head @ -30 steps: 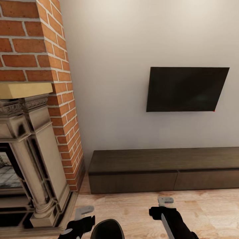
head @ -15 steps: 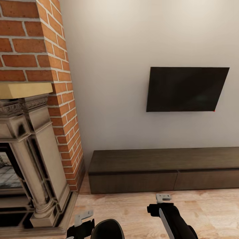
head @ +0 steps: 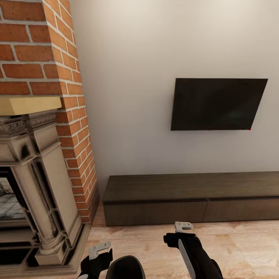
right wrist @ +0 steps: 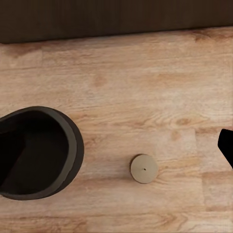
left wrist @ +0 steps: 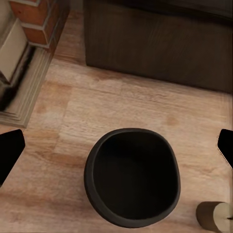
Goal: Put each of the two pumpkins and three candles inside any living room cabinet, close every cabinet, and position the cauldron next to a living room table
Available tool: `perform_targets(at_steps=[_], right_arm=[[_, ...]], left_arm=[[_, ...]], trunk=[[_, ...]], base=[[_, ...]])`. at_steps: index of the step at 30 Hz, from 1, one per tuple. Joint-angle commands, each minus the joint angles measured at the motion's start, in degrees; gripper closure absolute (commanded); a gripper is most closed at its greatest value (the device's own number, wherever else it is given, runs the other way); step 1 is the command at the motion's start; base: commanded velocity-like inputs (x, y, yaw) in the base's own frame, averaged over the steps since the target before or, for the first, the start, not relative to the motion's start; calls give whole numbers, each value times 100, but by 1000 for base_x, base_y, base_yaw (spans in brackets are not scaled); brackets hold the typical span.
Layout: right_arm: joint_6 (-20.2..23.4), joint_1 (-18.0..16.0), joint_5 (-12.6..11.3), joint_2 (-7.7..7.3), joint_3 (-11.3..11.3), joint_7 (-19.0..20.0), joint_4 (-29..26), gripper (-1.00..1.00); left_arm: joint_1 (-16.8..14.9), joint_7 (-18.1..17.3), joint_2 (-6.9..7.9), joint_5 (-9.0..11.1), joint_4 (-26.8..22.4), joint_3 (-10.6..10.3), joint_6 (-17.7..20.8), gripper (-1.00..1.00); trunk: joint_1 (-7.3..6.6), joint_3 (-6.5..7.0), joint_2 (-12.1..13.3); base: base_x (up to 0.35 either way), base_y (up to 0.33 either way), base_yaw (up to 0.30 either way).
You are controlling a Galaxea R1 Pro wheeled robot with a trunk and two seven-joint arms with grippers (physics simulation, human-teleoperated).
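A home living room: at 9 o'clock in the head view an ornate beige fireplace stands under a red-brick chimney. A dark flat television hangs on the pale wall at 2 o'clock. Below it, at 4 o'clock, a long low dark-brown cabinet sits on a light wood plank floor.

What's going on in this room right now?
A two-armed robot stands on the wood floor facing the long dark cabinet, its drawers shut. The black cauldron sits on the floor in front of the robot, with one candle beside it. The left pincer and right pincer hold nothing.
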Motion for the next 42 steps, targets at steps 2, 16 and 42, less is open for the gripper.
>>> perform_targets(at_steps=[2, 16, 42], right_arm=[[28, -3, 6, 69, 38, -16, -72, -100], [28, -3, 3, 234, 190, -13, -167, -100], [28, -3, -30, 234, 200, -11, -12, -100]], left_arm=[[-2, 44, 0, 60, -74, -74, 23, -100], [-2, 52, 0, 71, -524, -85, 39, -100], [-1, 58, 0, 82, -627, -88, 46, -100]], trunk=[[0, -7, -4], [0, 2, -4], [220, -177, -405]], base=[[0, 0, 0], [0, 0, 82], [0, 0, 229]])
